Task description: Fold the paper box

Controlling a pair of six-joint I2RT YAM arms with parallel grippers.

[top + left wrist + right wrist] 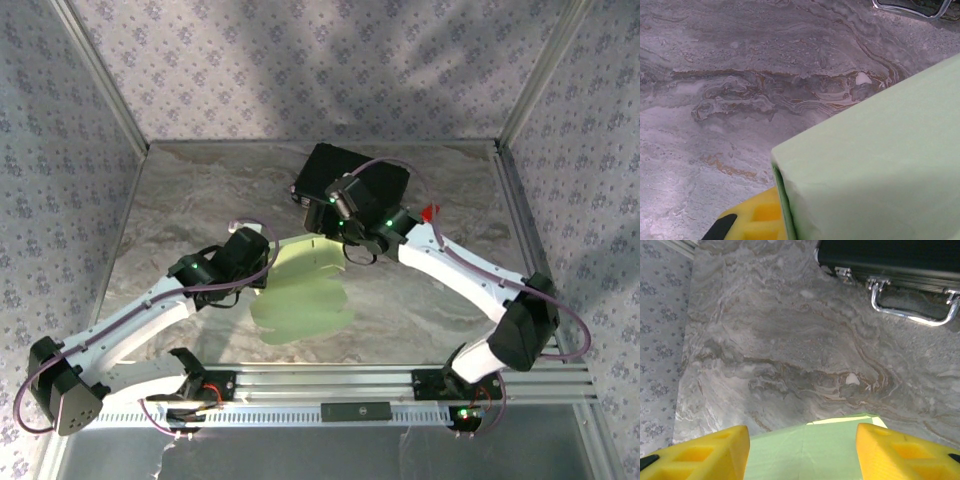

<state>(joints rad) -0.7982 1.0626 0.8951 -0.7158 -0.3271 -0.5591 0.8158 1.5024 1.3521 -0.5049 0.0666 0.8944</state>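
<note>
Arms are both reaching inward over the table (190,200) and meeting above its middle. The left arm (140,315) is stretching from its base at the near left corner. Its long white link is running low and slantwise toward the table's centre, and the black wrist is tipping down at the end. The left gripper (252,262) is sitting at the left side of the paper box (305,300), and its jaws are pressed together on the pale green card. In the left wrist view one yellow finger (757,220) is lying tight against a folded edge, and a panel of the card is standing up from that fold, off the table top.

The right arm (465,275) is bending at its elbow close to the table's right edge, not far from the near right corner. Its white link is running back toward the centre, with the wrist pointing down at the far side of the card. The right gripper (802,452) is holding its fingers (700,455) apart, one on each side of a corner of the card, and neither is visibly pressing it.

The rest of the paper box is lying flat between the table's middle and its near edge, rounded tabs spreading toward that edge. A black case (890,255) with a metal handle (912,315) is resting beside the far edge, about halfway along it, apart from the card.
</note>
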